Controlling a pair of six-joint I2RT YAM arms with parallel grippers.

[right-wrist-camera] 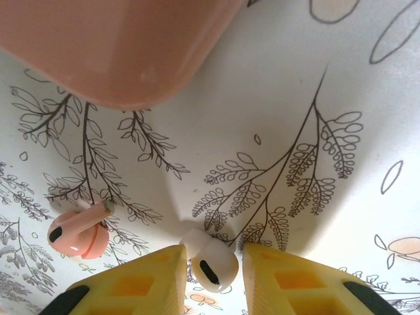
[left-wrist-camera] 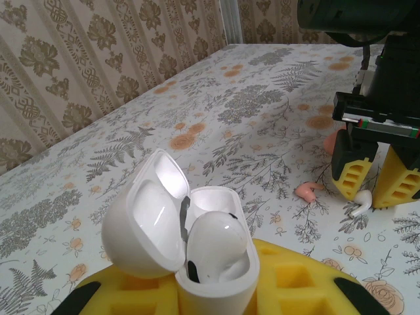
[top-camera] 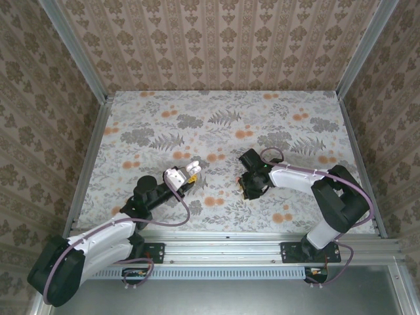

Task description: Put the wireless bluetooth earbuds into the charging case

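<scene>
Top cam hangs above and behind the arm bases, looking down and forward over the whole table [top-camera: 289,111]: near edge at the bottom of frame, far edge up top. Left wrist cam rides low behind the left gripper [top-camera: 190,172] with the white case [left-wrist-camera: 197,243] right up in its lens. It's aimed across the table at the far right corner and catches the right gripper [left-wrist-camera: 375,190] too. Right wrist cam is nearly on the tabletop, staring down past its own fingers [right-wrist-camera: 144,279]. Both wrist cams share the white earbud [left-wrist-camera: 361,205] and pink earbud [left-wrist-camera: 307,190].
</scene>
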